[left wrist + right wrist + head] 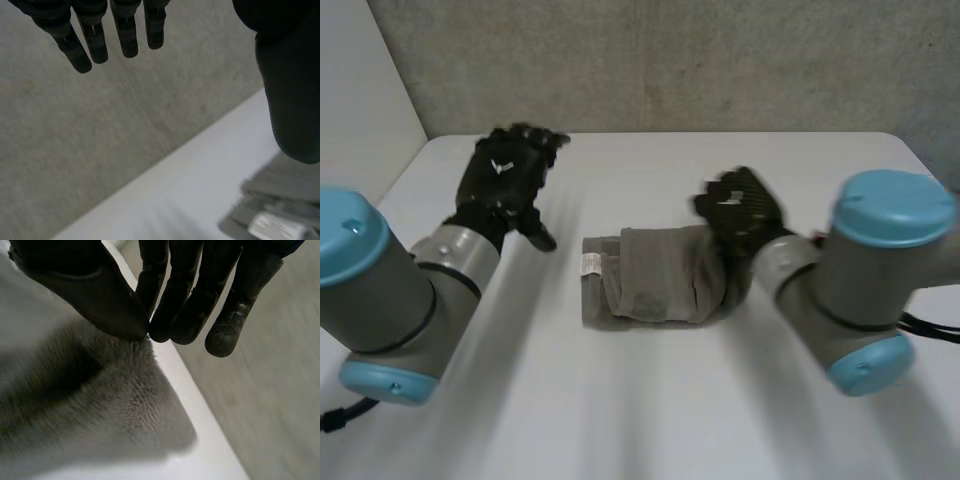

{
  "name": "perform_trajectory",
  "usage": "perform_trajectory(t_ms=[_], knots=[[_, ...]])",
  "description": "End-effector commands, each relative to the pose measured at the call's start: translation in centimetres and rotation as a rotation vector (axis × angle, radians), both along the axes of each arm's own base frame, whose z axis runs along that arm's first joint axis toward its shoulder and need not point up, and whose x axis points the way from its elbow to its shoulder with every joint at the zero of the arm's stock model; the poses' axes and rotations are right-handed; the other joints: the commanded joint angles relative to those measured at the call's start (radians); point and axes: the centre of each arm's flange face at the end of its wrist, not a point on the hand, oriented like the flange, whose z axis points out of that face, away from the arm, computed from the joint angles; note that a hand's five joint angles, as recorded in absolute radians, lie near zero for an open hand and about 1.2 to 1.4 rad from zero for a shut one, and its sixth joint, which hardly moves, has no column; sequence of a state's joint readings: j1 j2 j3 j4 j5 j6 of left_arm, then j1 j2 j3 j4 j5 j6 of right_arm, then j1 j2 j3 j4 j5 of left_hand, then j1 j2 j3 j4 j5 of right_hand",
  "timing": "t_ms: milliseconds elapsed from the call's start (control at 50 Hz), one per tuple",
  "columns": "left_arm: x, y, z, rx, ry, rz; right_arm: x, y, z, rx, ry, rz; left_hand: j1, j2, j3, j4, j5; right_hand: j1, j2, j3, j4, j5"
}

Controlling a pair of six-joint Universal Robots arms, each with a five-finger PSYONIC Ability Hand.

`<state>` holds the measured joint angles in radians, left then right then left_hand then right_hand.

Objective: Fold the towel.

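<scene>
Nearest, two in number: grey left arm (380, 290) and grey right arm (865, 280), both with light-blue caps, one at each side of the white table (640, 420). Bare table lies open in front of the towel and on its left, out to the left edge. One grey terry towel (650, 275), folded into a thick bundle, lies mid-table, its long axis running left to right, with a white label (590, 264) at the left end. The black right hand (745, 205) is at the towel's right end, thumb and fingers pinching a raised edge of cloth. The black left hand (505, 175) hangs left of the towel, clear of it, fingers straight and released. The table's far edge meets a grey concrete wall (670, 60).
</scene>
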<state>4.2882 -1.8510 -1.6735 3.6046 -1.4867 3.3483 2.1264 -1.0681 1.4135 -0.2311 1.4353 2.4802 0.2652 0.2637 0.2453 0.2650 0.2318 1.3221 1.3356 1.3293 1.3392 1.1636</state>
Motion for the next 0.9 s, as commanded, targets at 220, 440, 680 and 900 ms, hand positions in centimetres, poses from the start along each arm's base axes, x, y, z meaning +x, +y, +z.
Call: perform_trajectory(t_ms=[220,440,680,900], knots=[[0.9,-1.7,3.0,0.003,0.132,0.025,8.3,7.6,-4.2,0.146,0.082,0.275,-0.066,-0.065,-0.046,-0.066,-0.207,-0.723,-0.737,-0.73,-0.74,-0.739],[-1.3,-1.0,0.3,0.068,0.106,-0.03,0.8,1.7,0.6,0.218,-0.136,-0.09,-0.063,-0.062,-0.044,-0.063,-0.205,-1.148,-1.161,-1.155,-1.165,-1.164],[-1.2,-0.2,-1.2,0.11,0.086,-0.037,-6.8,-1.6,-4.4,0.332,-0.067,-0.319,-0.063,-0.062,-0.044,-0.063,-0.205,-1.082,-1.095,-1.089,-1.099,-1.098],[-1.4,0.0,-1.7,0.118,0.077,-0.042,-11.3,-2.7,-6.9,0.33,-0.013,-0.429,-0.066,-0.065,-0.046,-0.066,-0.207,-0.905,-0.919,-0.913,-0.922,-0.921]])
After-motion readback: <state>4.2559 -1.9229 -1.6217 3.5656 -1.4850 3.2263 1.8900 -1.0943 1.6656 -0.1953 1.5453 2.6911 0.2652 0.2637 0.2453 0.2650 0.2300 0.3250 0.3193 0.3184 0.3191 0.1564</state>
